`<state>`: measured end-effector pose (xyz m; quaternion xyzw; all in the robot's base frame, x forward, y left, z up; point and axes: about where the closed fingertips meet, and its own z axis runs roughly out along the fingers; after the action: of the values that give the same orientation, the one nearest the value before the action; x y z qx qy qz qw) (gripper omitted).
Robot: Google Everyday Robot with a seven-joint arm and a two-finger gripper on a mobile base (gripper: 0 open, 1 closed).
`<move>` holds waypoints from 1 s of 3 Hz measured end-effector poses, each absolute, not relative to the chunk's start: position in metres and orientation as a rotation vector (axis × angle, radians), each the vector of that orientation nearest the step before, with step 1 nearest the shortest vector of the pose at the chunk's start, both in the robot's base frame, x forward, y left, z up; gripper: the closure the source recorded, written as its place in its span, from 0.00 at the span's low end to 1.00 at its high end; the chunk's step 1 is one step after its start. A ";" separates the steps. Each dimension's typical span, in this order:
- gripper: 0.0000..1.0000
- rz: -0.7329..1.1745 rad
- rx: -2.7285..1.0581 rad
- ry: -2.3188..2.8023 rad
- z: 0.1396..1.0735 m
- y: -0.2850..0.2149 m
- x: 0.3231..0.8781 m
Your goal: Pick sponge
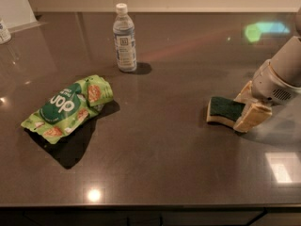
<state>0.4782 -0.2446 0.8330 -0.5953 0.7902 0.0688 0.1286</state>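
Observation:
The sponge [225, 111], dark green on top with a pale yellow base, lies on the dark countertop [155, 164] at the right. My gripper [247, 105] reaches in from the right edge. Its pale yellow pads [253, 117] sit on either side of the sponge's right end, one behind it and one in front. The jaws are closed in against the sponge, which still rests on the counter.
A bright green snack bag [68, 108] lies at the left. A clear water bottle [124, 37] with a white cap stands at the back centre. A small container [3, 31] is at the far left edge. The counter's front edge runs along the bottom.

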 end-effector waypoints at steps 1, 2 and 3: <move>0.88 0.196 -1.718 2.283 0.858 -0.236 0.484; 1.00 0.167 -1.708 2.267 0.901 -0.218 0.492; 1.00 0.141 -1.725 2.268 0.931 -0.202 0.499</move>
<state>0.4991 -0.2024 0.9310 -0.5984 0.7867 0.0489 0.1437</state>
